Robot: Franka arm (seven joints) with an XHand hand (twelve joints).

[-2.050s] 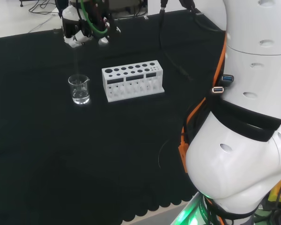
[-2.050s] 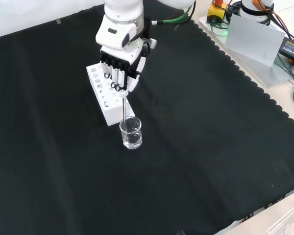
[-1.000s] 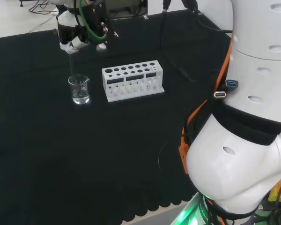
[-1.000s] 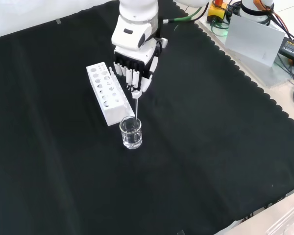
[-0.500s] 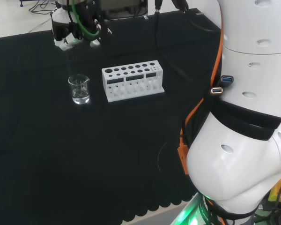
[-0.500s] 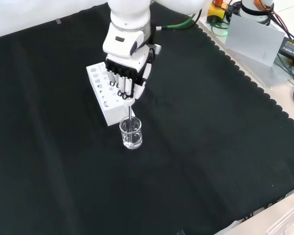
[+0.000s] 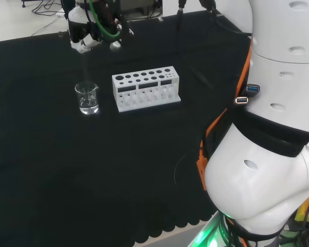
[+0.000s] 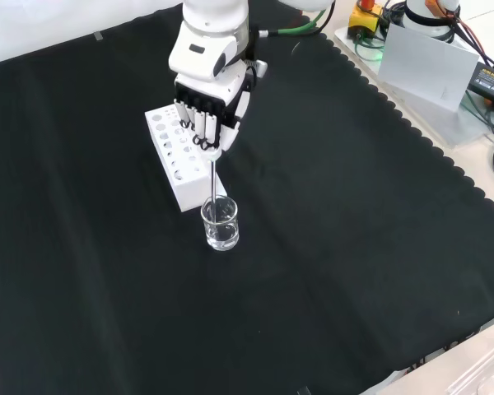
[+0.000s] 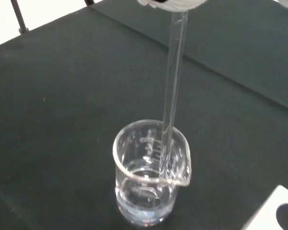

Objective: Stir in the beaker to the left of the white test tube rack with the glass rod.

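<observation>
Landmark: white test tube rack [image 8: 179,160]. Order: front view, near to far.

Nearest: clear glass beaker [image 8: 221,223], upright on the black-clothed table [image 8: 354,247], just beside the rack's near end, apart from it. In the head view the beaker [image 7: 87,98] stands to the left of the rack [image 7: 146,88], a narrow strip of cloth between them.

Beaker contents: shallow layer of clear liquid at the bottom, well under half full going by the wrist view [image 9: 149,179]. Pour spout and printed scale visible there; scale not readable.

Glass rod [image 8: 212,181]: lower end inside the beaker, dipped into the liquid. Wrist view shows the rod [image 9: 172,86] passing just inside the rim on the spout side, close to the wall; cannot tell whether it touches the glass or the bottom. Near vertical, slight tilt. In the head view the rod [image 7: 84,67] is a faint line running up from the beaker.

Next back: rack, long side running away from the beaker. All holes seen from above look empty, no tubes in it. A corner of it shows in the wrist view [image 9: 278,211].

Highest: hand [image 8: 206,111], above the beaker. Fingers curled down round the rod's top end, gripping it. Head view puts the hand [image 7: 87,31] above the beaker, left of the rack. White arm links rise behind it.
</observation>
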